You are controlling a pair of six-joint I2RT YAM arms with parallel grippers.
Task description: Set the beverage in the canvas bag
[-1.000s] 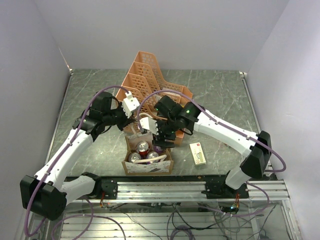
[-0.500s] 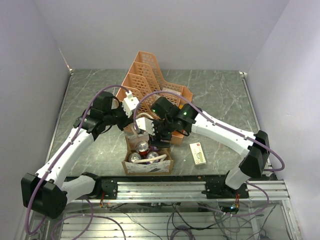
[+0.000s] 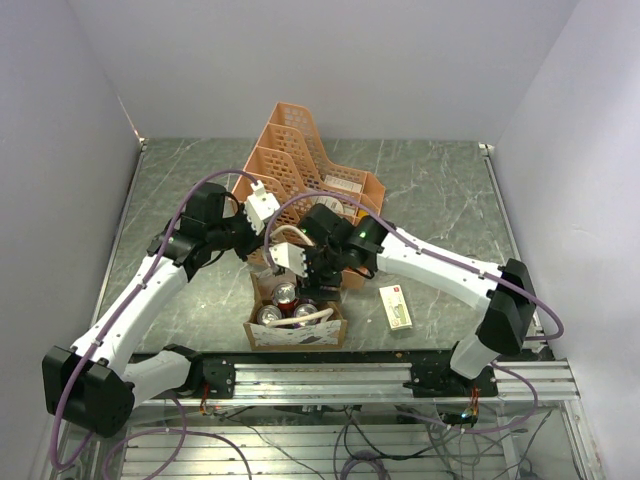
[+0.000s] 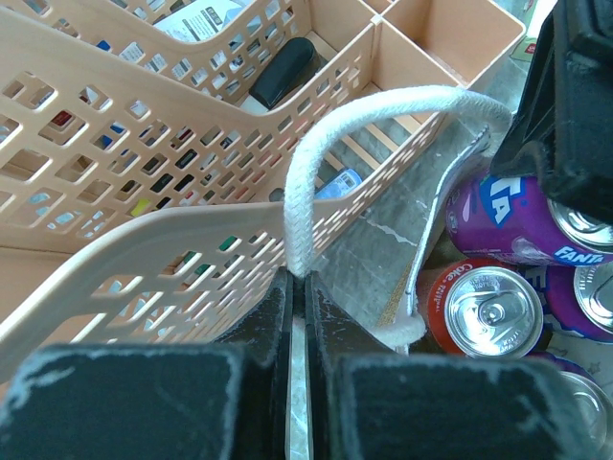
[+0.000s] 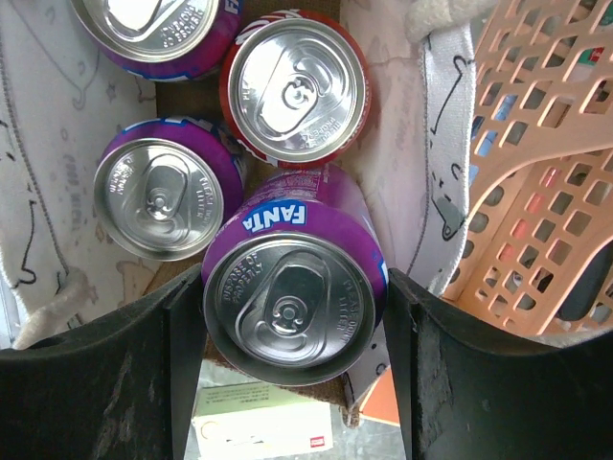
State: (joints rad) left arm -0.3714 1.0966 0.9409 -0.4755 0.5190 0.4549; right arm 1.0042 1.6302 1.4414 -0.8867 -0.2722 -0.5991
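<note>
The tan canvas bag [image 3: 296, 336] stands open at the near middle of the table. My left gripper [image 4: 298, 278] is shut on one cream loop handle [image 4: 305, 182] and holds it up at the bag's far left side [image 3: 266, 262]. My right gripper [image 5: 292, 316] is shut on a purple Fanta can [image 5: 292, 278], upright over the bag's far right corner [image 3: 312, 288]. Inside the bag [image 5: 421, 163] stand a red Coke can [image 5: 295, 86] and two purple cans [image 5: 168, 187]. The Coke can also shows in the left wrist view [image 4: 488, 311].
The peach lattice file organizer [image 3: 300, 165] stands right behind the bag, close to both grippers, and fills much of the left wrist view [image 4: 144, 115]. A small green-and-white box [image 3: 396, 305] lies on the table right of the bag. Grey walls enclose the table.
My right gripper has moved slightly left and lower with the Fanta can, staying over the bag's far right corner. My left gripper has kept the handle in place.
</note>
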